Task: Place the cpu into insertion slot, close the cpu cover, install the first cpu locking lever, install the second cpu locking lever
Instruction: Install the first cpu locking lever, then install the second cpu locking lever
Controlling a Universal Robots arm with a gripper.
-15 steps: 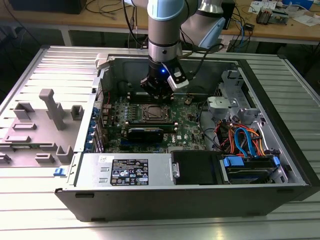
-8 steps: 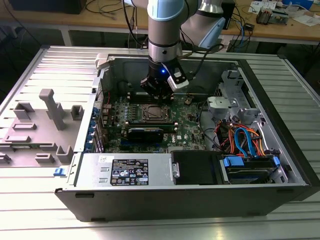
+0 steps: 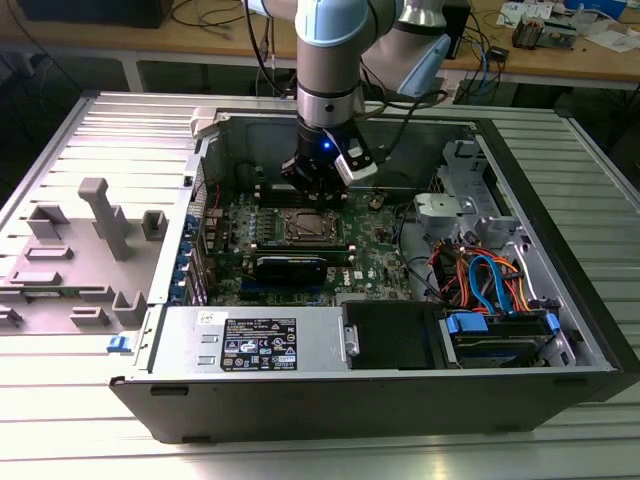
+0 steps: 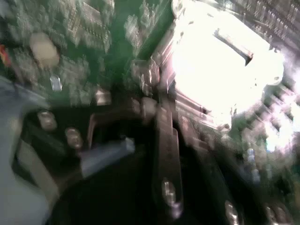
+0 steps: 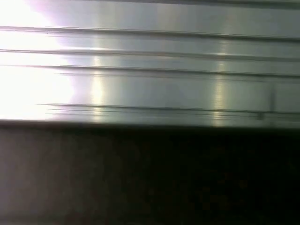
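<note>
One open computer case point(image 3: 400, 400) lay on its side on the ribbed metal bench point(image 3: 60, 420), with one green motherboard point(image 3: 370, 260) exposed inside. One robot arm point(image 3: 330, 50) reached down into the case, and its pincer point(image 3: 318, 188) hung just above the far edge of the single cpu socket point(image 3: 303, 228). Whether the pincer was spread or closed, and whether it had hold of anything, could not be told. In the exterior view the socket looked dark with a silvery frame around it, the cpu cover point(image 3: 303, 214), lying flat; the cpu itself could not be made out there. In the second wrist view the socket area point(image 4: 220, 65) glared bright white beside dark pincer parts point(image 4: 164, 154). One black heatsink block point(image 3: 290, 267) sat just in front of the socket. One grey fixture tray point(image 3: 70, 270) with several upright pegs lay on the bench towards the exterior view's left of the case. A bundle of orange and blue cables point(image 3: 480, 275) ran through the case towards the exterior view's right.
</note>
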